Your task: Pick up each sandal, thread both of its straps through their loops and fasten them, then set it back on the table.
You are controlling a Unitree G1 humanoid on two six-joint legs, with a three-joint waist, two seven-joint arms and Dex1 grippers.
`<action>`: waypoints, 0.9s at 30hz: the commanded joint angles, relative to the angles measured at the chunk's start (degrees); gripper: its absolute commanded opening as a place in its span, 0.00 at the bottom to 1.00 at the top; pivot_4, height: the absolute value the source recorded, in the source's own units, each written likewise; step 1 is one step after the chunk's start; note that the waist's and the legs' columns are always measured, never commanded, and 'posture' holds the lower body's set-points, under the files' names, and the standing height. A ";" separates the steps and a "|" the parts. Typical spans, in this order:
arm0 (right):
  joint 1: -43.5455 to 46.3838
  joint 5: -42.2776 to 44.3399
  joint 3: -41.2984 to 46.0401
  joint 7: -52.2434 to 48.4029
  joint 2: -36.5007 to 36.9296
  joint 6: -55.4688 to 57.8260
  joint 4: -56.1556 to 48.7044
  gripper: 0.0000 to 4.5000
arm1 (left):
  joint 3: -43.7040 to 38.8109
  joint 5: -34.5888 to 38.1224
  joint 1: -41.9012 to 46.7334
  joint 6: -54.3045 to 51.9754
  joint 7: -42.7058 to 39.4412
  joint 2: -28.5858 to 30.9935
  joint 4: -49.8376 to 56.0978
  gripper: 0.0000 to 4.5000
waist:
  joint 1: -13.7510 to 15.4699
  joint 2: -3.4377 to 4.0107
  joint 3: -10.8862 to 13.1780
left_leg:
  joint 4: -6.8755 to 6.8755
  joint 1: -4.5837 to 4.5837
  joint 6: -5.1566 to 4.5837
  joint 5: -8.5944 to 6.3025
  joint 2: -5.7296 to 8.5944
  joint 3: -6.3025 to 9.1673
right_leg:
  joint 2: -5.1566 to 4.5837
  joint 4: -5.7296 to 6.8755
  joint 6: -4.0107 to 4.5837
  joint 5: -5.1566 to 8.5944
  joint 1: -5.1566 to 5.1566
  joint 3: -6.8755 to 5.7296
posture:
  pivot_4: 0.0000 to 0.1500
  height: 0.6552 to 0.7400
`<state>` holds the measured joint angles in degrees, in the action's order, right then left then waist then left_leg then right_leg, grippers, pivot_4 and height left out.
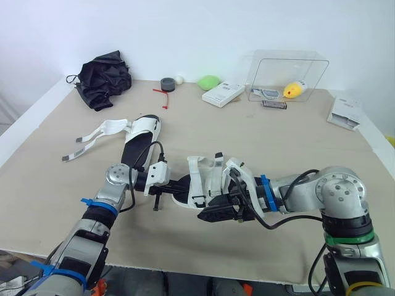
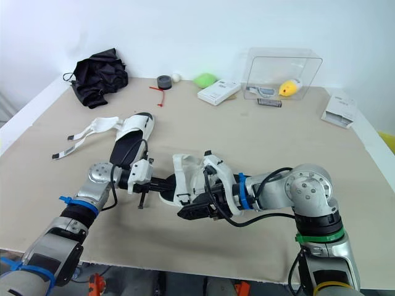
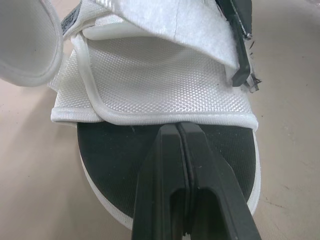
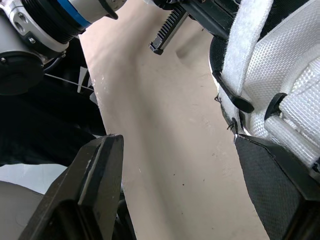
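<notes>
A white sandal with a black footbed (image 1: 203, 179) lies at the table's front centre, its white straps (image 3: 165, 20) loose over the mesh upper. My left gripper (image 1: 183, 183) is shut, its fingers (image 3: 175, 165) lying on the footbed with the tips against the mesh upper's edge. My right gripper (image 1: 213, 214) is open just in front of the sandal; one finger (image 4: 270, 175) rests at the sandal's side and the other finger (image 4: 95, 180) stands apart over bare table. A second sandal (image 1: 141, 137) lies further back on the left, with its straps (image 1: 92, 139) spread out flat.
A black cloth bundle (image 1: 103, 77) sits at the back left. A tape roll (image 1: 168, 83), a green lump (image 1: 209, 82), a white box (image 1: 223, 94) and a clear plastic bin (image 1: 287, 74) line the back edge. A white box (image 1: 344, 113) lies at the right.
</notes>
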<state>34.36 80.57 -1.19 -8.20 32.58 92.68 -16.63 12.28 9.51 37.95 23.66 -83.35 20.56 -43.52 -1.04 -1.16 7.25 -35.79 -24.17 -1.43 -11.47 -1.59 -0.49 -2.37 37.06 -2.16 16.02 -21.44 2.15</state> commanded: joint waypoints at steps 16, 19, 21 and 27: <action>7.87 11.86 -4.30 22.50 4.96 -2.01 5.11 0.85 | 5.19 -5.45 -3.56 -1.76 -2.45 0.09 -3.52 0.00 | -0.10 0.00 0.01 | 0.01 -0.01 -0.04 0.03 -0.09 -0.01 | -0.07 -0.01 0.16 -0.07 -0.06 -0.02 | 1.00 1.00; 6.70 22.17 -8.17 29.49 9.94 -7.97 4.25 0.85 | 5.27 -5.50 -3.75 -1.80 -2.46 -0.10 -3.52 0.00 | -0.05 -0.02 0.02 | 0.01 -0.04 -0.04 0.03 -0.08 -0.03 | -0.18 -0.01 0.17 -0.03 -0.05 -0.01 | 1.00 1.00; 6.63 28.49 -11.32 33.76 12.85 -12.56 3.44 0.85 | 5.37 -5.57 -3.72 -1.80 -2.47 -0.29 -3.67 0.00 | -0.07 -0.02 0.02 | 0.02 -0.05 -0.04 0.03 -0.07 -0.05 | -0.20 -0.05 0.26 0.04 -0.04 -0.01 | 1.00 1.00; 5.60 32.43 -16.27 38.10 11.65 -21.65 2.95 0.85 | 5.66 -5.80 -2.46 -1.51 -2.77 -1.33 -5.06 0.00 | -0.14 -0.08 0.01 | 0.02 -0.03 -0.05 0.03 -0.08 -0.09 | -0.13 -0.06 0.32 0.10 -0.01 0.08 | 1.00 1.00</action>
<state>40.10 112.97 -16.70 29.19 45.44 74.19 -13.44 12.43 9.50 38.53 23.75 -84.29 20.24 -44.39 -1.18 -1.24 7.25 -35.78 -24.16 -1.48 -11.43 -1.68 -0.59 -2.47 36.99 -1.82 16.11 -21.44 2.28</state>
